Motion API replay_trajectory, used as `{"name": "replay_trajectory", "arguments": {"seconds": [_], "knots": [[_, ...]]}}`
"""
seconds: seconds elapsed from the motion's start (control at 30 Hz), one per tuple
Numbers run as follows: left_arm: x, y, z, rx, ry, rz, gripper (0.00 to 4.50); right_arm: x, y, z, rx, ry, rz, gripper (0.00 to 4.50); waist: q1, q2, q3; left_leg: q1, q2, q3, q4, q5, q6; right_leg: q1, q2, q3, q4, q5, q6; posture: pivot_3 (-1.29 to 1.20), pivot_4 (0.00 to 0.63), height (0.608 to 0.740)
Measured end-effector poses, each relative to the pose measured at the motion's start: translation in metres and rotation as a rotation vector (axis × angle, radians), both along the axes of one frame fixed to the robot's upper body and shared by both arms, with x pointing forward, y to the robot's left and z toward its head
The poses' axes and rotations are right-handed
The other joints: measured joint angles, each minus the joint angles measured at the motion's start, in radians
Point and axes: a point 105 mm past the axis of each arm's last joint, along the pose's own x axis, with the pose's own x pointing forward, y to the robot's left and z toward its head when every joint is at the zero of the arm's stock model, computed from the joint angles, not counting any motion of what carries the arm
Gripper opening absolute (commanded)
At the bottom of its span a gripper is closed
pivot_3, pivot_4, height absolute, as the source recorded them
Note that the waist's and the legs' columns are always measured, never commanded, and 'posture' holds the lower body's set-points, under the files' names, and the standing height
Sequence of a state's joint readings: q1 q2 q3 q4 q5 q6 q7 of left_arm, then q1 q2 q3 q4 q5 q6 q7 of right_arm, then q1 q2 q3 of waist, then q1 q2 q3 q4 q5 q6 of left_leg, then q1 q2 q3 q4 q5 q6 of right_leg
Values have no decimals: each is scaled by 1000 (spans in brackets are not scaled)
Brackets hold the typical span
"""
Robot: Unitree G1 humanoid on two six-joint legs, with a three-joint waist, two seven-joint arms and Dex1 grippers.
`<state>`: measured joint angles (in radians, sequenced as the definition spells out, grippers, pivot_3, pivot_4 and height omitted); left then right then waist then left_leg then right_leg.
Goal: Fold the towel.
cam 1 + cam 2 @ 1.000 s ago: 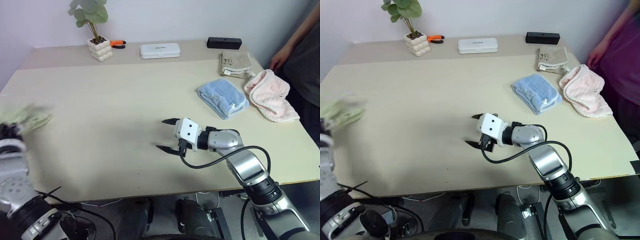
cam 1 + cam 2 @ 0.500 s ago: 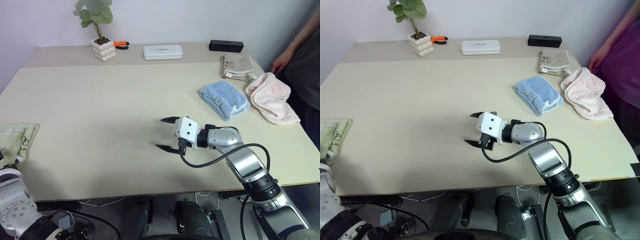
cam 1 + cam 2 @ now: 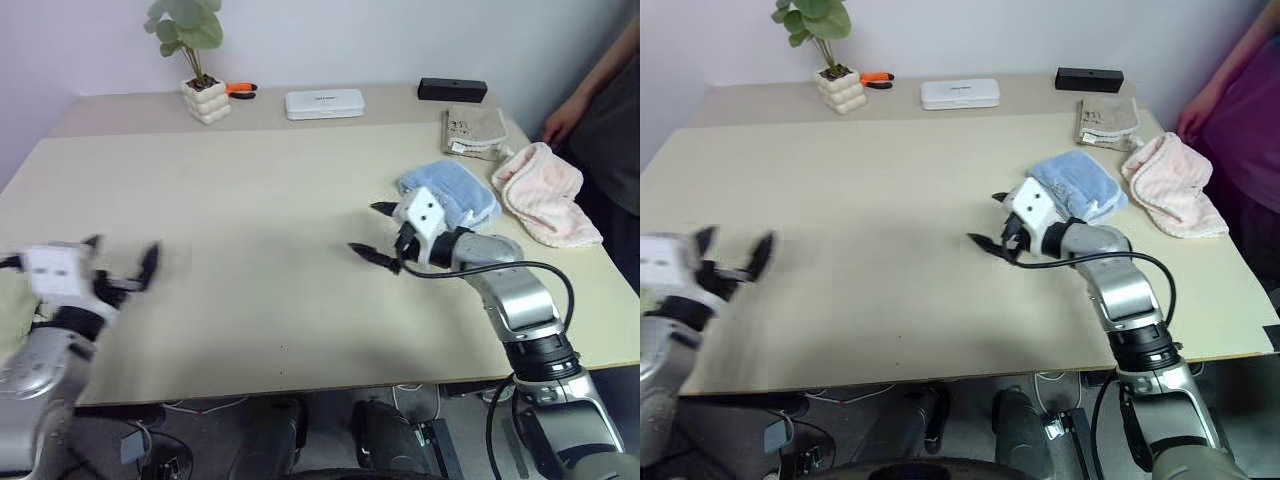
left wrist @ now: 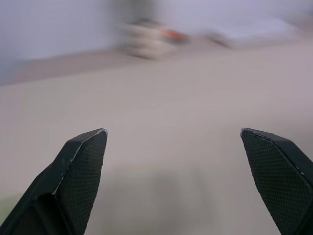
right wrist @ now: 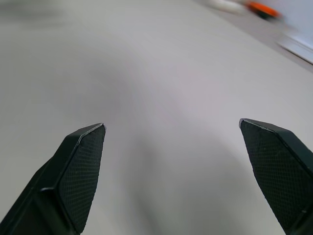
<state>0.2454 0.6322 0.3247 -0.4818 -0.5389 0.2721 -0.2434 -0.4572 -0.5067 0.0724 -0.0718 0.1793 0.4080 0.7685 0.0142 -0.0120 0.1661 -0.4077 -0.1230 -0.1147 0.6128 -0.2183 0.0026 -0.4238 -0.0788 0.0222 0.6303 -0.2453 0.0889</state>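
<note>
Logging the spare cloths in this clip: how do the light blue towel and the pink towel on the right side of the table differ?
The light blue towel is folded into a fairly flat slab; the pink towel is bunched into a rounder, puffier heap. The blue one lies nearer the table's middle, right behind the right gripper; the pink one lies nearer the table's right edge, by the person's hand. Both are fluffy and untouched.

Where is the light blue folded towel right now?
In the left eye view, the light blue towel lies on the table's right side, beside the pink towel, just behind the open right gripper.
</note>
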Motion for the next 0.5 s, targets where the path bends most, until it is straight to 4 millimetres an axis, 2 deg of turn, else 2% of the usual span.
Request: {"name": "replay_trajectory", "arguments": {"seconds": [0.1,0.23,0.33,0.5], "knots": [[4,-15,-2,-18,-5,-68,4459,3,-17,-7,-8,27,-73,4500,-10,0,0,0,3,1,0,0,0,-2,2,0,1,0,0,0,150,738],[10,-10,-10,11,18,-99,4459,-2,-35,-19,41,104,-167,4500,-5,1,0,0,4,2,0,0,0,-1,2,-1,1,0,0,0,150,738],[11,-8,-18,40,42,-115,4459,-7,-38,-24,63,144,-185,4500,-4,0,1,-1,4,2,1,0,0,-1,2,-1,1,0,0,0,150,738],[12,-14,-17,40,23,-149,4459,-11,-35,-21,69,136,-176,4500,-2,0,0,0,4,2,1,0,0,-1,1,-1,1,0,0,0,150,738]]}}
